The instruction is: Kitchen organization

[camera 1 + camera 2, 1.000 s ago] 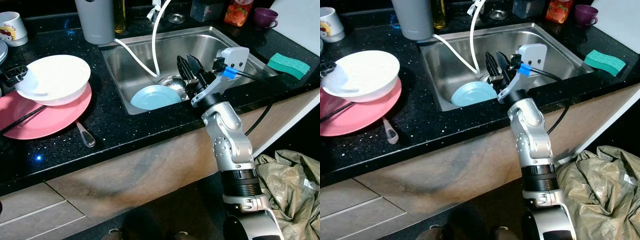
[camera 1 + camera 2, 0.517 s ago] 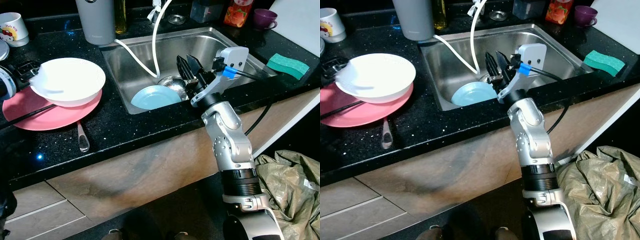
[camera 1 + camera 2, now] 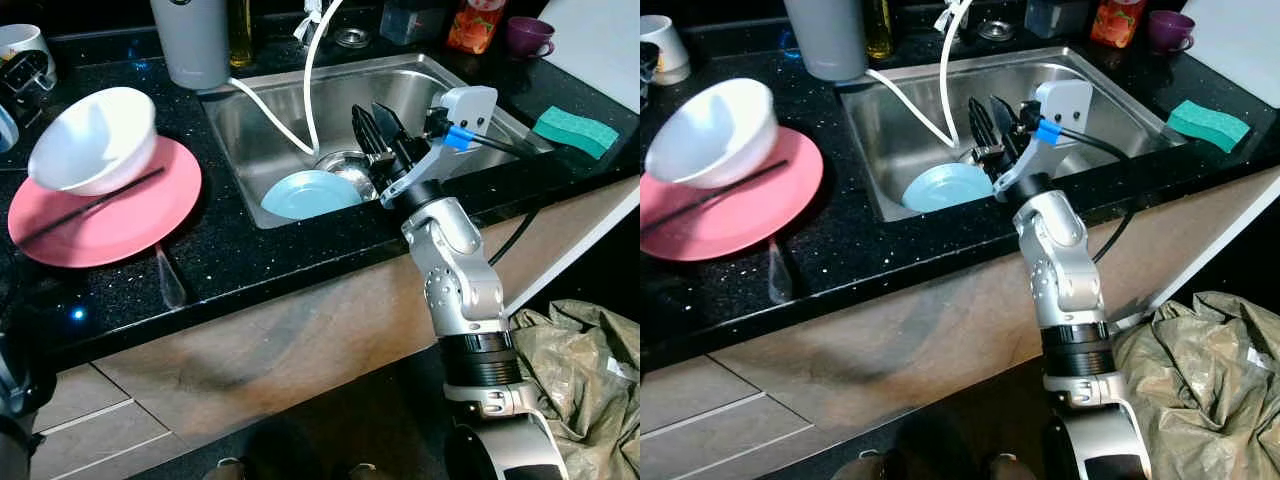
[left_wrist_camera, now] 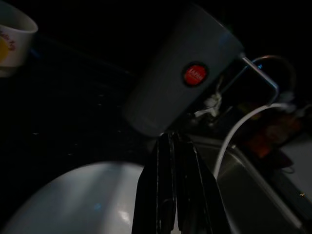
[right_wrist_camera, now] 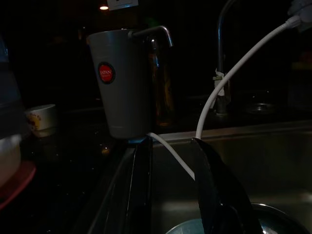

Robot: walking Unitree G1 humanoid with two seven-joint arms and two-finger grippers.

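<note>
A white bowl (image 3: pixel 95 140) leans tilted on a pink plate (image 3: pixel 110 215) on the black counter, with a thin black stick (image 3: pixel 95 203) across the plate. My left gripper (image 3: pixel 25 72) is back-left of the bowl, near a white mug (image 3: pixel 18 40), apart from the bowl. In the left wrist view its fingers (image 4: pixel 168 146) lie pressed together above the bowl (image 4: pixel 87 200). My right gripper (image 3: pixel 368 112) hangs open over the sink (image 3: pixel 260 130), well above a light blue plate (image 3: pixel 310 193). Nothing sits between its fingers (image 5: pixel 207 185).
A spoon (image 3: pixel 167 280) lies in front of the pink plate. A grey cup (image 3: pixel 190 40) and a white hose (image 3: pixel 312 80) stand at the sink's back. A green sponge (image 3: pixel 577 130) and a purple cup (image 3: pixel 528 35) are at the right. A crumpled bag (image 3: pixel 585 360) lies on the floor.
My left gripper let go of the bowl's rim and drew back to the far left. The bowl now rests tilted on the pink plate. The right arm barely moved.
</note>
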